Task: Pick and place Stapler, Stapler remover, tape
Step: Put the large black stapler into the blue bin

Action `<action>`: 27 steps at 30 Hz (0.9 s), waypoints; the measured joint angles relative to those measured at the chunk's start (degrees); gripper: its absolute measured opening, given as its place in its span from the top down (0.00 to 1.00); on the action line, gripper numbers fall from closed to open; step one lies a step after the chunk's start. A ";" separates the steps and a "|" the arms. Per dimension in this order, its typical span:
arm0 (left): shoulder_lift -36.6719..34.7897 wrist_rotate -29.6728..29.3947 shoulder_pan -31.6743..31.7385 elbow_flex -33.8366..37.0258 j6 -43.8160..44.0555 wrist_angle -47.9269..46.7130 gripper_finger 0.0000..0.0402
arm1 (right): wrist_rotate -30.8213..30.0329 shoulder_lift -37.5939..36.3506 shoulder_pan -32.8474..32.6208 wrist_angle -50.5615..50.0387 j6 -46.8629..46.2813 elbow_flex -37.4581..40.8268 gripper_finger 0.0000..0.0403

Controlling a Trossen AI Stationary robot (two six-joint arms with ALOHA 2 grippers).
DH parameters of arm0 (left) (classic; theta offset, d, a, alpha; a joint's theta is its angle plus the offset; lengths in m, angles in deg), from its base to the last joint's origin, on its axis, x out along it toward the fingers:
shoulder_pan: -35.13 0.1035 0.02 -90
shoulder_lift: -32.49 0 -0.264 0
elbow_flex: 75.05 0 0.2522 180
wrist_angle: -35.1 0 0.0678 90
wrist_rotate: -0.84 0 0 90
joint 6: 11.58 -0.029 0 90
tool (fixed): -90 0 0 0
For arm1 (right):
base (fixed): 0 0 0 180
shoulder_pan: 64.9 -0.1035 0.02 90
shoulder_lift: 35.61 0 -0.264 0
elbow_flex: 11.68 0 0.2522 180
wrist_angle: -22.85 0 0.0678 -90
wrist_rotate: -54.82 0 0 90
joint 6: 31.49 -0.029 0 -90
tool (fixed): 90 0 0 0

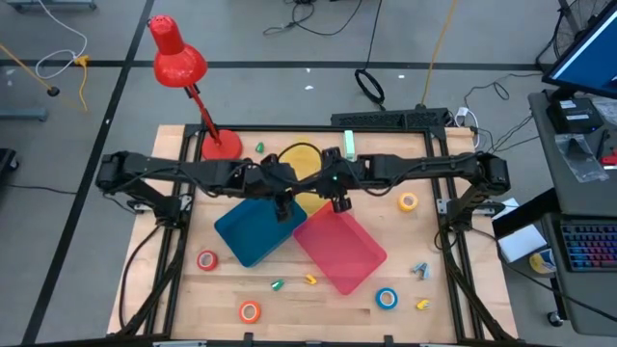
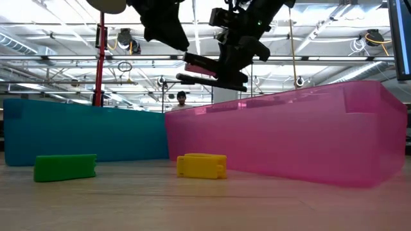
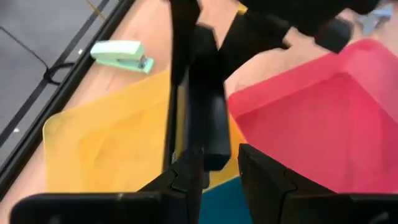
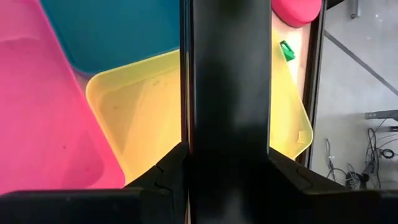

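Right end effector (image 4: 227, 168) grips slab-shaped (matte black) stapler (image 4: 227, 74).

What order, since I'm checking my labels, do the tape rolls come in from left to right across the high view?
red tape roll → orange tape roll → blue tape roll → yellow tape roll
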 joint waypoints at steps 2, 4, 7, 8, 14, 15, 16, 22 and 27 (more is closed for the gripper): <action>0.06 0.01 0.38 0.00 0.57 -0.05 0.74 | 0.02 0.00 -0.22 -0.03 -0.37 0.17 0.68; 0.06 -0.05 0.80 0.00 1.30 0.24 0.74 | -0.09 0.00 -0.28 -0.25 -0.42 0.17 0.68; -0.22 -0.19 1.51 0.00 1.56 0.15 0.74 | 0.13 0.00 -0.29 -0.29 -0.72 0.18 0.68; -0.32 -0.20 1.65 0.00 1.58 0.19 0.74 | 0.17 0.00 -0.31 -0.23 -0.94 0.18 0.68; -0.35 -0.18 1.68 0.00 0.66 0.55 0.71 | 0.09 0.00 -0.31 -0.23 -1.05 0.16 0.68; -0.36 -0.16 1.69 0.00 0.52 0.95 0.69 | 0.07 0.00 -0.31 -0.23 -1.05 0.16 0.68; -0.36 -0.16 1.69 0.00 0.43 1.20 0.66 | 0.07 0.00 -0.31 -0.23 -1.05 0.16 0.68; 0.07 1.21 1.71 0.00 -4.98 2.49 0.51 | 0.09 0.00 -0.31 0.37 -1.05 0.16 0.68; 1.77 1.29 1.72 0.00 -8.75 2.75 0.44 | 0.28 0.00 -0.31 1.60 -1.23 0.16 0.68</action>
